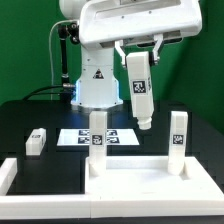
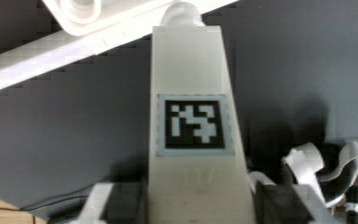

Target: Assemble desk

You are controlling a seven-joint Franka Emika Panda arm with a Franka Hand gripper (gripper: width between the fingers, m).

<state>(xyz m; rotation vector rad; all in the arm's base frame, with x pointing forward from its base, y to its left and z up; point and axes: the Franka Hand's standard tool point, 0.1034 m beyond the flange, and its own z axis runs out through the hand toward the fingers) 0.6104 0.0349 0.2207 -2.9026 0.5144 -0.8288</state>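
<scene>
The gripper [image 1: 138, 58] is clamping the top end of one white leg, the held leg [image 1: 138, 97], with its jaws partly closed against the two sides. The held leg is hanging in the air, slightly tilted, above the tabletop [image 1: 135, 166] and between the two standing legs, touching neither of them.

The wrist view is showing the held leg [image 2: 194, 70] running up its middle. It is showing the square black-and-white tag [image 2: 194, 126] on its face in full, and the fingers [image 2: 275, 196] pressing in at either side of the block near the edge of the picture. Behind the leg dark table, a white rail, cables and a blurred white shape are showing, and I cannot tell what that shape is.

The exterior view is giving the rest. The tabletop is lying flat on the black table [image 1: 30, 112] at the near side, against the white border rail [image 1: 10, 176]. The left standing leg [image 1: 97, 135] and the right standing leg [image 1: 178, 135] are standing upright at its two far corners. The lying leg [image 1: 37, 140] is resting on its side on the black table towards the exterior view's left, well apart from the tabletop. The marker board [image 1: 118, 137] is lying flat behind the left standing leg, in front of the robot base [image 1: 95, 85].

Counting: one tabletop and four legs, of which one is being held, two are standing and one is lying loose.
</scene>
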